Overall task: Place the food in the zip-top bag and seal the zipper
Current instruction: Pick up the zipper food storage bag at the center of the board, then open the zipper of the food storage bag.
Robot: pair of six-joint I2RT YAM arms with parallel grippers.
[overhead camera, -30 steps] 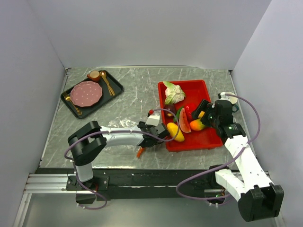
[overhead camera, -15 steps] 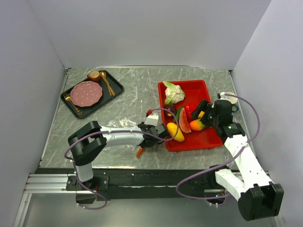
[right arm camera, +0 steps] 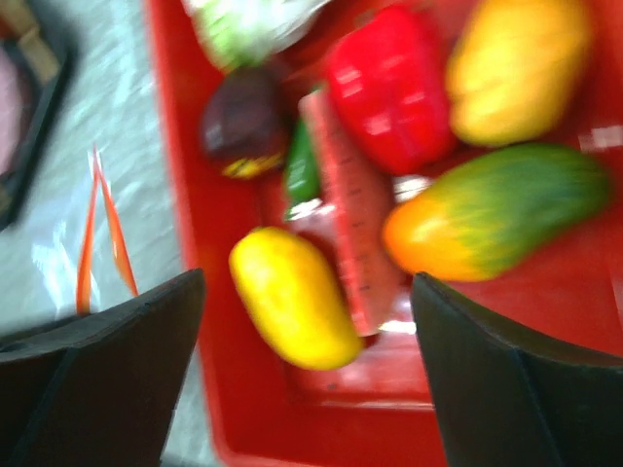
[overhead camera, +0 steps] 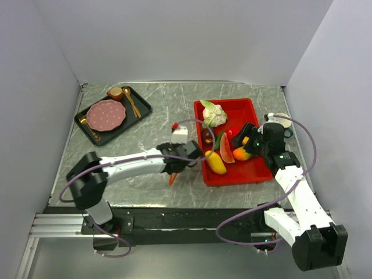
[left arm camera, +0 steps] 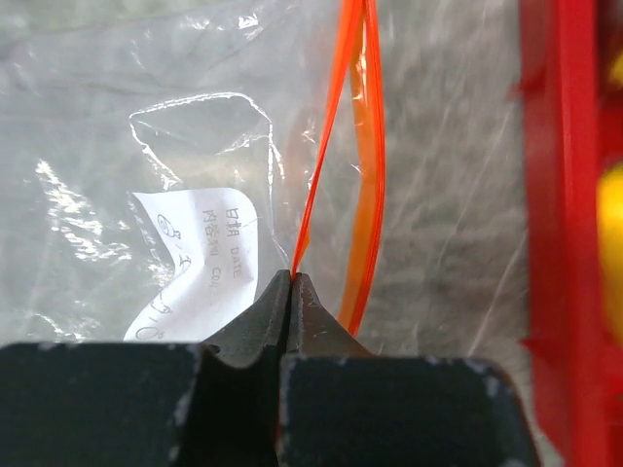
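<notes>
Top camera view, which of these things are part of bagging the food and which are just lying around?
Part of the job: zip-top bag, its zipper pinched by the left gripper, and the food in the red tray: yellow fruit, watermelon slice, leafy vegetable.
Just lying about: black tray, pink plate, brown cup, gold spoon.

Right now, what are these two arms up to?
The left gripper is pinched shut on the orange zipper of a clear zip-top bag being lifted off the table beside the red tray. The right gripper hangs open over the toy food in that tray. No food is in the bag yet.
</notes>
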